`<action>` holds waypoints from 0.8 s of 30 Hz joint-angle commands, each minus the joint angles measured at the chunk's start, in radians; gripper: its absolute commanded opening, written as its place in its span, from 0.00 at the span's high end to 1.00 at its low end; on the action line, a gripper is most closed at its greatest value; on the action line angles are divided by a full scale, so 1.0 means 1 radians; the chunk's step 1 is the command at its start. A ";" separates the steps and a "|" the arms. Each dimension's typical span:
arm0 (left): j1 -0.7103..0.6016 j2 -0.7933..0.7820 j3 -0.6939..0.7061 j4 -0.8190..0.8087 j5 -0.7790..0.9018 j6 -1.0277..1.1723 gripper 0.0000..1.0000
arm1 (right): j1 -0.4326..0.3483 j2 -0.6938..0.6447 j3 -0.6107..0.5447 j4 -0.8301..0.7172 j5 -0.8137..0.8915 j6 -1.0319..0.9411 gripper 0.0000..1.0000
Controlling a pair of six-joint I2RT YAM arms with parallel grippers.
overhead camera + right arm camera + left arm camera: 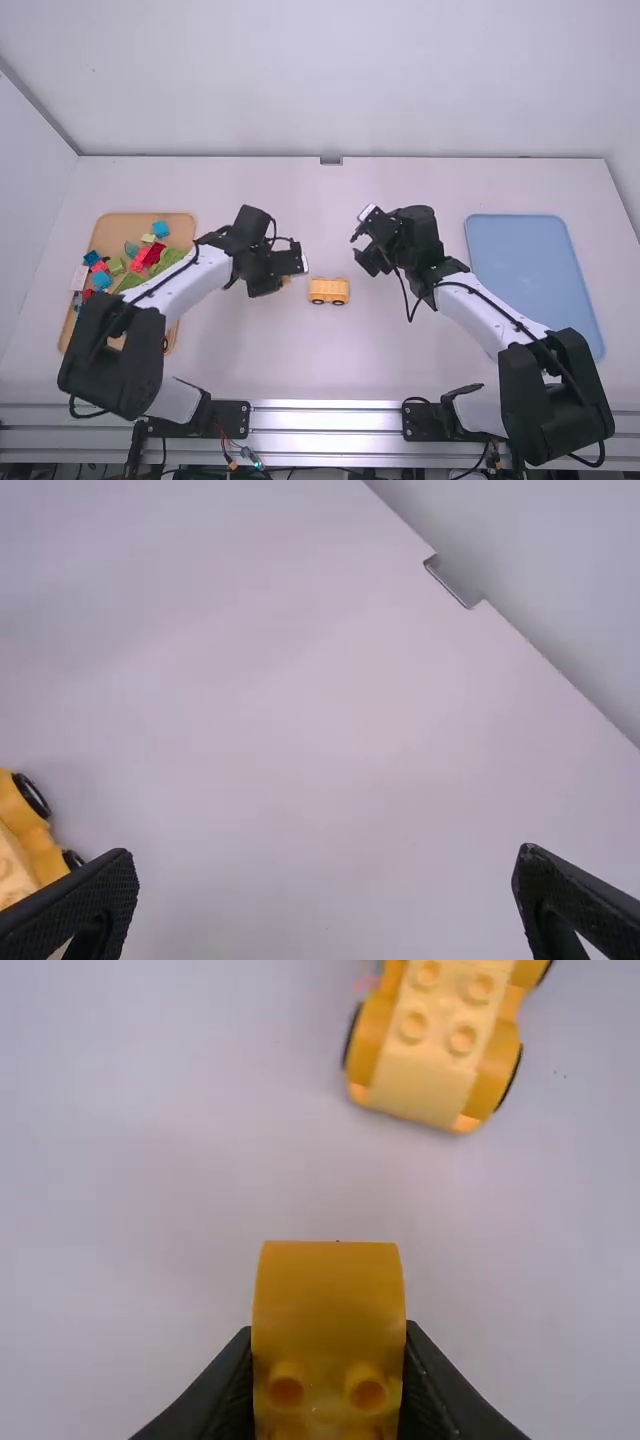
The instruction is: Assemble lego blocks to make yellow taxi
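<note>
Yellow plastic is what your left hand [329, 1332] has hold of: a curved block [327, 1295], its two fingers closed against the sides. Your right hand [324, 852] is spread wide with nothing between its fingers, held off to the right of the car and a little farther up the desk [400, 350].

The part-built car [329, 291] sits upright near the middle of the desk, its long axis running left to right in the high view. The left hand is the nearer one, just beside the car's left end, so your likely next move is a short carry to the right, over the top studs [413, 1027]. From the left wrist view, the car lies at a slight slant to your block (easy to miss), so you'd probably want a small turn before pressing down. Meet the studs crooked, and the car may skid or tip.
</note>
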 commanded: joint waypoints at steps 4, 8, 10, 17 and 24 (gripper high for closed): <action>-0.004 0.090 0.041 0.000 -0.004 0.091 0.98 | -0.001 -0.017 0.020 -0.003 -0.031 0.011 0.01; -0.008 0.139 0.058 -0.026 0.008 0.153 0.98 | -0.001 -0.017 0.020 -0.004 -0.030 0.011 0.01; -0.009 0.148 0.057 -0.032 0.043 0.212 0.99 | -0.001 -0.017 0.020 -0.003 -0.031 0.011 0.01; -0.009 0.158 0.050 0.011 0.087 0.225 0.99 | -0.001 -0.017 0.020 -0.004 -0.031 0.014 0.01; -0.003 0.209 0.043 0.040 0.076 0.214 0.99 | 0.000 -0.017 0.020 -0.013 -0.031 0.012 0.01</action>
